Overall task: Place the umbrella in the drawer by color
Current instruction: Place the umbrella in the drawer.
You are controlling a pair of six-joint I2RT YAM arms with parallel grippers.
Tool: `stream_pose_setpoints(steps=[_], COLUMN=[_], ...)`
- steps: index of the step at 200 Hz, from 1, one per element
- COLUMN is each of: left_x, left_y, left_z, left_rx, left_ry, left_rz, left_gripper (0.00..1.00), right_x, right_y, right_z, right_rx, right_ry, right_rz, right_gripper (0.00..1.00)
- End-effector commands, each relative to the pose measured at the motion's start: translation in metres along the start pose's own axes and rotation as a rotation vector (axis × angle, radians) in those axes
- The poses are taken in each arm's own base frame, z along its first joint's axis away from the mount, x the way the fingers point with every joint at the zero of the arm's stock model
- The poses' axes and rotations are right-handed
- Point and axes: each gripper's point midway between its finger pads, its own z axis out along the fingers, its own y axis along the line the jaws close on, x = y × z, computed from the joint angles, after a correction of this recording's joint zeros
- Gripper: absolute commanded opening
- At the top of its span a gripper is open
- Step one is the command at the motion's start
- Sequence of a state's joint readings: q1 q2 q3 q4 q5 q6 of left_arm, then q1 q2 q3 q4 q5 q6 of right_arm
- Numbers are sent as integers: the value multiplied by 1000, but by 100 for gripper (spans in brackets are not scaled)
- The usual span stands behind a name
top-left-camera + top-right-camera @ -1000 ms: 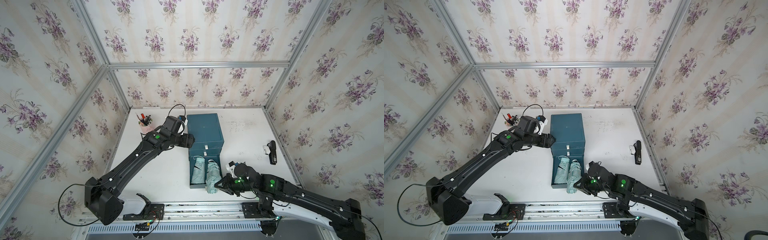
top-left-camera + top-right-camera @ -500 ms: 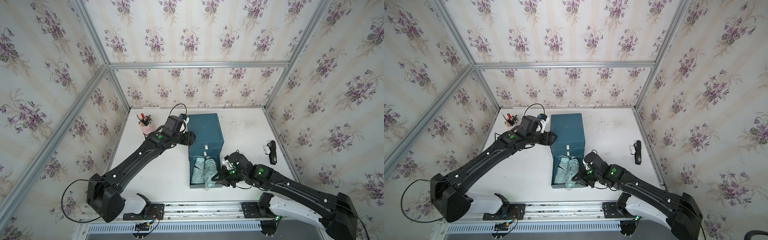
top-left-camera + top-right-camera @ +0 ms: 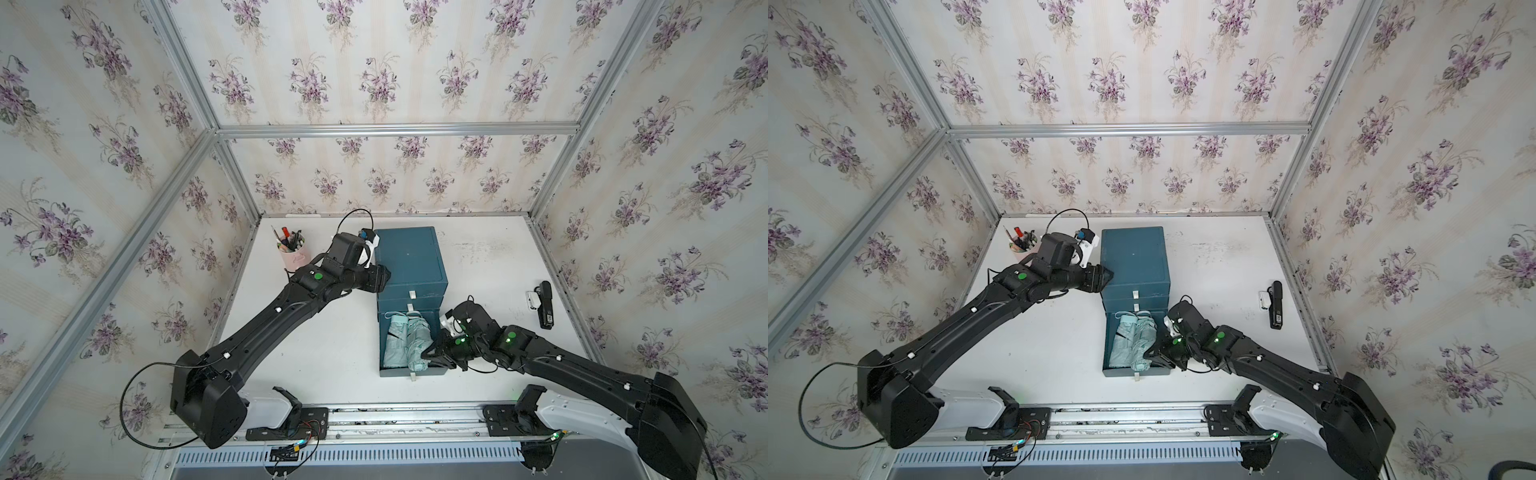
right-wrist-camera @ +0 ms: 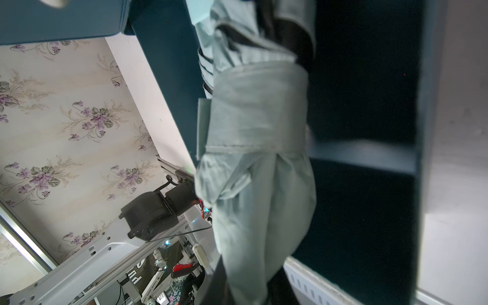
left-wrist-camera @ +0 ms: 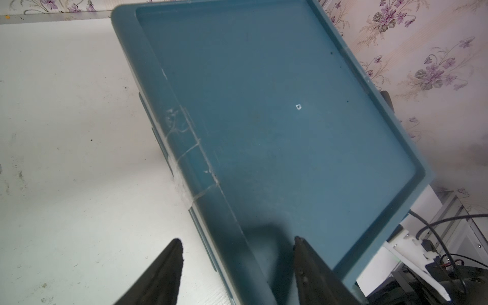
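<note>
Umbrella point(image 3: 415, 336), pale green, in open bottom drawer point(image 3: 411, 371), clamped by right end effector point(image 3: 428, 355). Left end effector point(image 5: 237, 239) spread wide, astride top edge of cabinet point(image 5: 264, 105).

The drawer cabinet point(image 3: 411, 257) stands on the surface point(image 3: 332, 332) toward the back, with its bottom drawer point(image 3: 415, 371) pulled out toward the front. Two folded umbrellas lie lengthwise in the drawer, the left umbrella point(image 3: 392, 345) by the left wall and the right umbrella point(image 3: 417, 347) touching it. A pen cup point(image 3: 292, 253) sits left of the cabinet near the back-left corner, while a small device point(image 3: 544, 305) lies well to the right, near the side wall.
</note>
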State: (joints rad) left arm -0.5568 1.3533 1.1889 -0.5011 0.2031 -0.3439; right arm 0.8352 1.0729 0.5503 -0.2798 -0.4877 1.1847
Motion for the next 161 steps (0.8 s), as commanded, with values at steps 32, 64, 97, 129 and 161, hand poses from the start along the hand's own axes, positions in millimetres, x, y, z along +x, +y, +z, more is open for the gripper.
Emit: stream_pose_setpoints(steps=[32, 64, 97, 129, 161], left_x=[48, 50, 51, 51, 52], left_y=[17, 18, 18, 18, 19], left_z=[3, 2, 1, 3, 2], left_rx=[-67, -68, -65, -69, -69], left_ry=[187, 194, 190, 193, 194], left_rz=[21, 24, 28, 31, 31], left_gripper=[63, 62, 62, 62, 61], right_x=[-3, -3, -18, -26, -35], right_y=[24, 40, 20, 6, -1], right_z=[11, 12, 1, -2, -4], right_rx=[-61, -74, 26, 58, 94], right_ry=[-2, -18, -129, -190, -247], right_rz=[-115, -168, -171, -175, -196], right_gripper=[0, 0, 0, 0, 0])
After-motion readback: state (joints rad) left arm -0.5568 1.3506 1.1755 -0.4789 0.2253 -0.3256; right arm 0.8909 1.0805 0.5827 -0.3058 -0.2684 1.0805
